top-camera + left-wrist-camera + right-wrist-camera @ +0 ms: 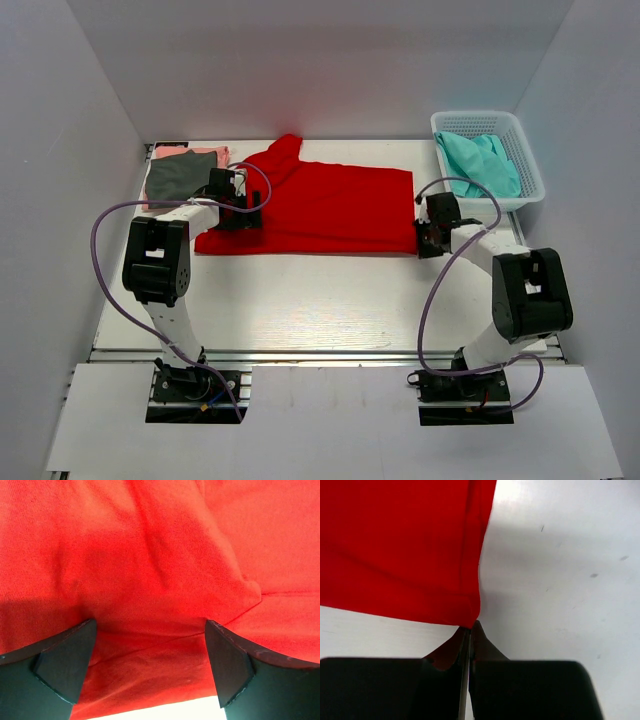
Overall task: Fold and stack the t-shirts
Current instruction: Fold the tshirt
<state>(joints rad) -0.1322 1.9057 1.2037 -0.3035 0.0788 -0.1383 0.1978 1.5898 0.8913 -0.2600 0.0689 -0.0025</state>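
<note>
The red t-shirt (320, 205) lies flat on the tabletop (320, 310), its long axis running across from one arm to the other, one sleeve poking out at its far left corner. The right fingers (487, 652) are pressed together at the shirt's near right corner, and the cloth appears pinched between their tips; the left fingers (55, 665) stand wide apart just above the shirt's left end, near its front hem, gripping nothing. Each arm therefore has its own end of the shirt, and the cloth stretches away from both pairs of fingers toward the far side. A fold along that long axis would call for the left pair to come down and close on its corner first. In front of the shirt the tabletop gives open room. Behind its left end sit a dark grey t-shirt (180, 175) and a pink t-shirt (205, 152); beyond its right end stands a white basket (530, 190) holding teal cloth (480, 165), near enough for a lifted hem to brush.
</note>
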